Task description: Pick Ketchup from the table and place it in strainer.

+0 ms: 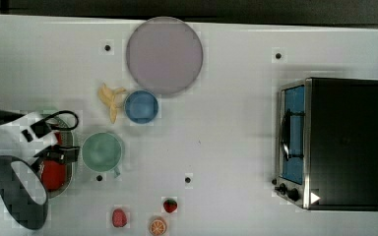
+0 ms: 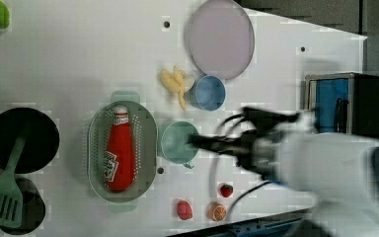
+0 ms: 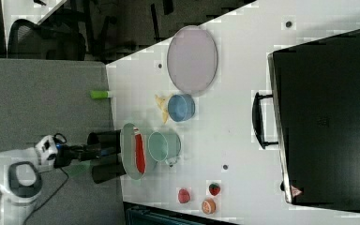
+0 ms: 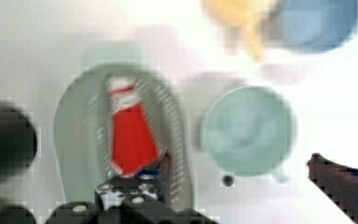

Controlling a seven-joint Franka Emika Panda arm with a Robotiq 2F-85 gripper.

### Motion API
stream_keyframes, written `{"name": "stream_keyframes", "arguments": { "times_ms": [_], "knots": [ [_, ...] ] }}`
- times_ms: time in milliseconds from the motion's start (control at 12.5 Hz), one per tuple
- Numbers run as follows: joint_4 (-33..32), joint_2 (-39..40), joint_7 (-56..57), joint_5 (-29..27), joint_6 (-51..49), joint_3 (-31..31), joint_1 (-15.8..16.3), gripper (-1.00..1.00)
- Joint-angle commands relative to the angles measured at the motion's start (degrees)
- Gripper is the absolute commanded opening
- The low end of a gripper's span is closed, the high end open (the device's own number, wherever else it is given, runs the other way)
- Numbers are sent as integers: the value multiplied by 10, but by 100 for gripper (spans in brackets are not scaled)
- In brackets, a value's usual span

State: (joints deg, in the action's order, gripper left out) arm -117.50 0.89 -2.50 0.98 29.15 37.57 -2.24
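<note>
The Ketchup (image 2: 119, 153), a slim red bottle with a white cap, lies lengthwise inside the pale green oval strainer (image 2: 94, 148). The top view shows the Ketchup (image 1: 53, 174) partly under my arm, inside the strainer (image 1: 72, 147). In the wrist view the Ketchup (image 4: 130, 135) rests in the strainer (image 4: 74, 140) below my gripper (image 4: 240, 163). Its two fingers stand wide apart with nothing between them. In the left view my gripper (image 2: 197, 141) hovers over the green cup beside the strainer, clear of the bottle.
A green cup (image 2: 177, 142) stands right beside the strainer. A blue bowl (image 2: 209, 92), a banana (image 2: 176, 81) and a grey plate (image 2: 220, 38) lie beyond. A toaster oven (image 2: 348, 103), a black container (image 2: 22, 140) with a green spatula (image 2: 2, 195), and small fruits (image 2: 184, 209) are around.
</note>
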Motion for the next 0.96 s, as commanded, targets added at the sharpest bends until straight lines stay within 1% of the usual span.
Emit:
{"name": "stream_keyframes", "arguments": {
  "times_ms": [80, 320, 560, 800, 960],
  "knots": [
    [28, -28, -33, -25, -61, -53, -69, 100],
    [37, -73, -20, -28, -86, -141, -90, 100],
    [38, -101, -20, -28, -89, -229, -92, 100],
    [42, -112, -20, -28, -135, -286, -93, 100],
    [56, -111, -20, -28, -142, -301, -93, 100]
  ]
}}
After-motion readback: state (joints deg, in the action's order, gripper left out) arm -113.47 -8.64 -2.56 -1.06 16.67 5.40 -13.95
